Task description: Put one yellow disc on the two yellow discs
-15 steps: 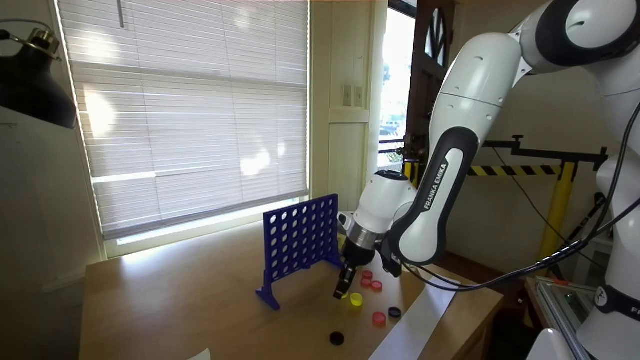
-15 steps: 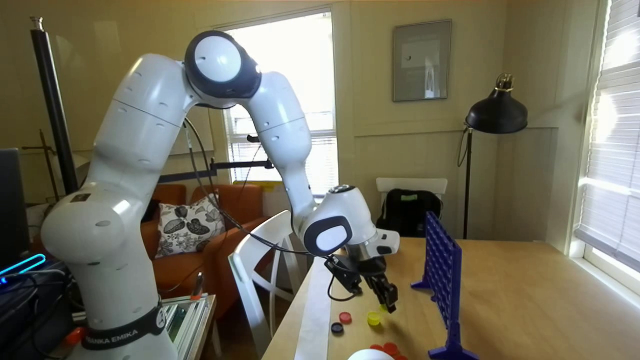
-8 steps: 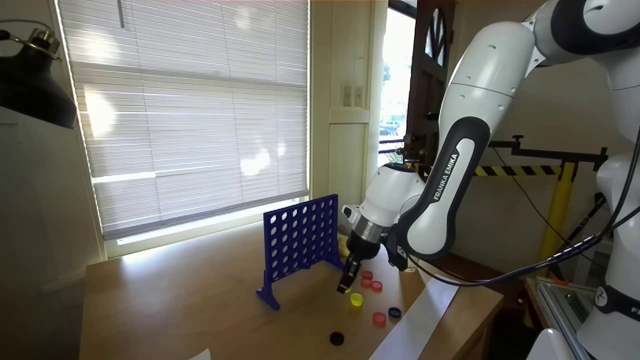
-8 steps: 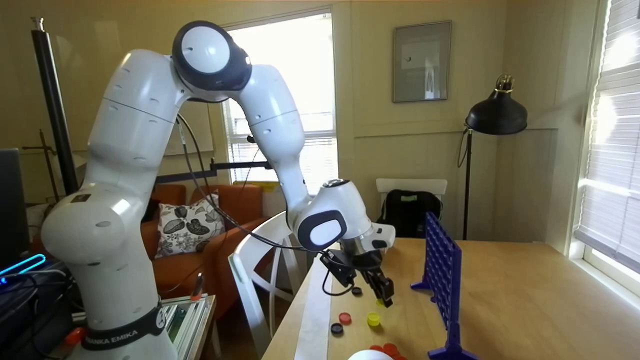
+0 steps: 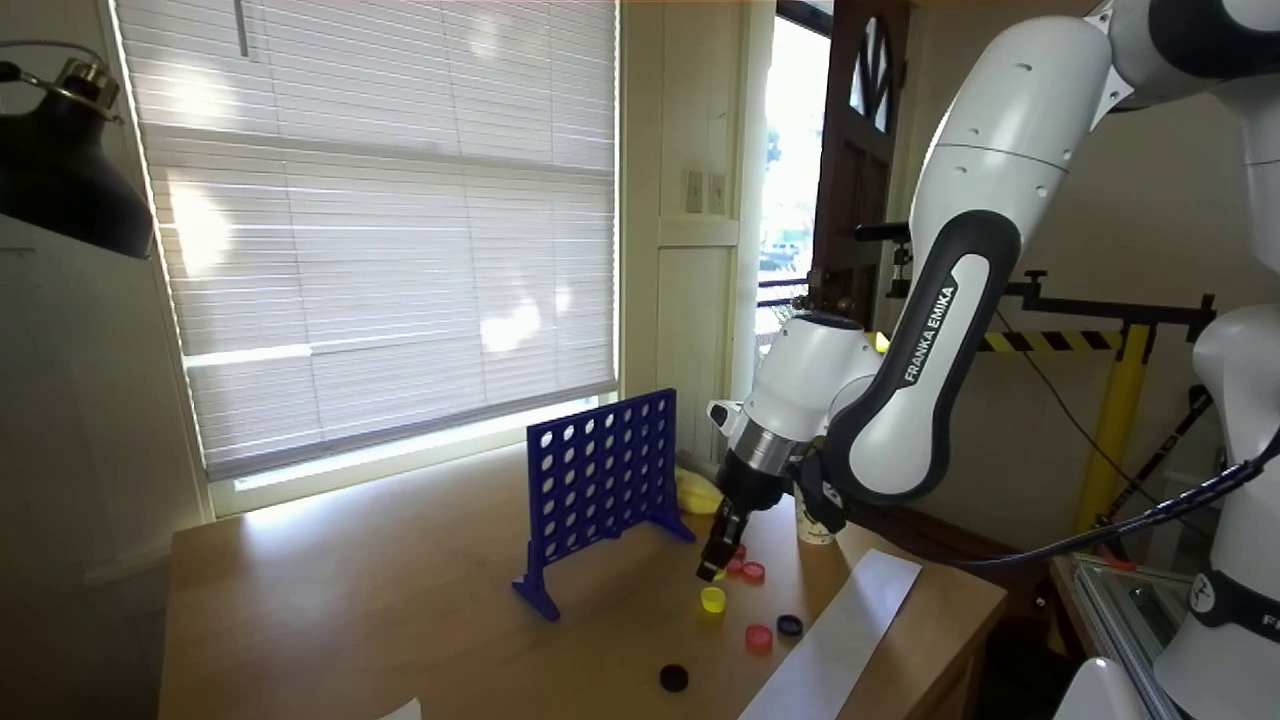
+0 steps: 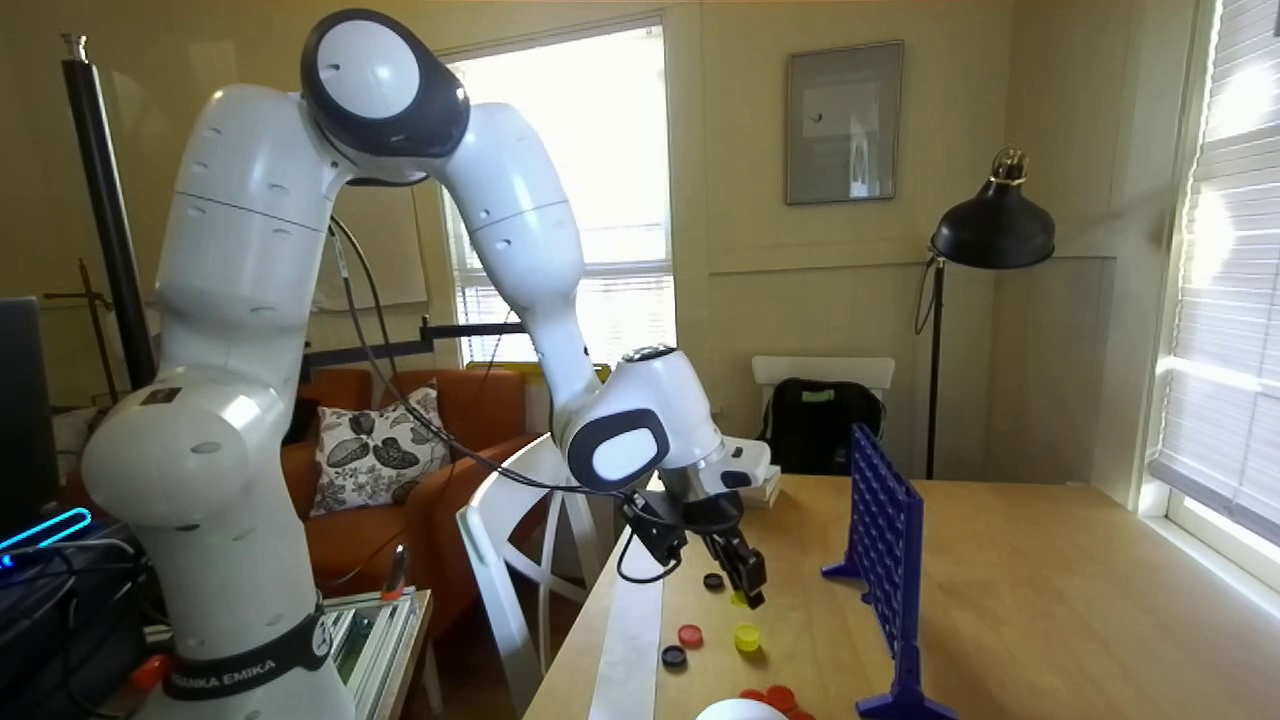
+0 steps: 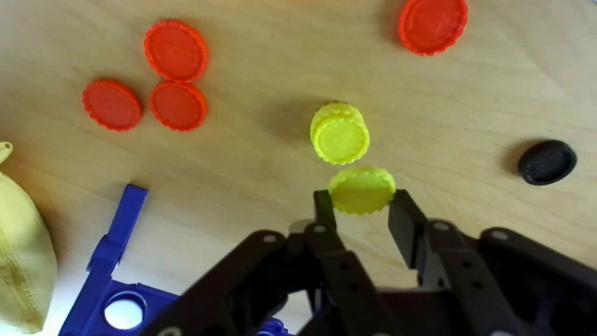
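The black two-fingered gripper stands narrow, holding one flat round yellow plastic disc pinched by opposite edges between its fingertips. That edge grip leaves both broad faces free, which suits a token meant to lie flat on others; it looks foreshortened in the wrist view, so it may be tipped and need levelling before release. It appears clear of the pale wooden table, though how high I cannot tell. Just beyond the fingertips, near the held piece, rest the two flat round yellow plastic discs, one upon the other; the lower rim peeks out on the side away from the gripper, whether from a true offset or only the viewing angle is unclear. Stacked so, they offer the landing spot, and a short shift outward followed by a gentle lowering seems called for, with knocking the pair askew the likeliest trouble. Farther out in the wrist view, three red round plastic discs lie left of the fingertips, a lone red plastic disc and a black round plastic disc right of them, apparently far enough off to leave room. The blue plastic grid stands beside the gripper on feet that hold it upright, and a yellow pouch lies farther left.
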You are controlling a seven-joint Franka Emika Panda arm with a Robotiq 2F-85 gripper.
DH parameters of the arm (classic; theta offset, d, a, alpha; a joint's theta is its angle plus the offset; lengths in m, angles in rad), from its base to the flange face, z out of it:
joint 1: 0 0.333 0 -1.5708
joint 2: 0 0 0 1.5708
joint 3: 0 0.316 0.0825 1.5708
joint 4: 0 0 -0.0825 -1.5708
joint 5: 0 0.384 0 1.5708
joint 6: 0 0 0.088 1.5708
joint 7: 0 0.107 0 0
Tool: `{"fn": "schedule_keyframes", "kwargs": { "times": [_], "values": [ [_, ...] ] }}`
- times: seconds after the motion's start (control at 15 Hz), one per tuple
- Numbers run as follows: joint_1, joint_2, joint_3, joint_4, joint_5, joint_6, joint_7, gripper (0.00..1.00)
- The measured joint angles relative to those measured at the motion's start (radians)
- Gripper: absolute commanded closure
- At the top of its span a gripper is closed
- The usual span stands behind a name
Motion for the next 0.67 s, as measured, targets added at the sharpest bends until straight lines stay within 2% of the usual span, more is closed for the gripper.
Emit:
{"fn": "schedule_keyframes", "kwargs": {
  "times": [0.67],
  "values": [
    [-0.041, -0.013, 0.02, -0.051, 0.0, 0.057, 0.0, 0.9]
  ]
}}
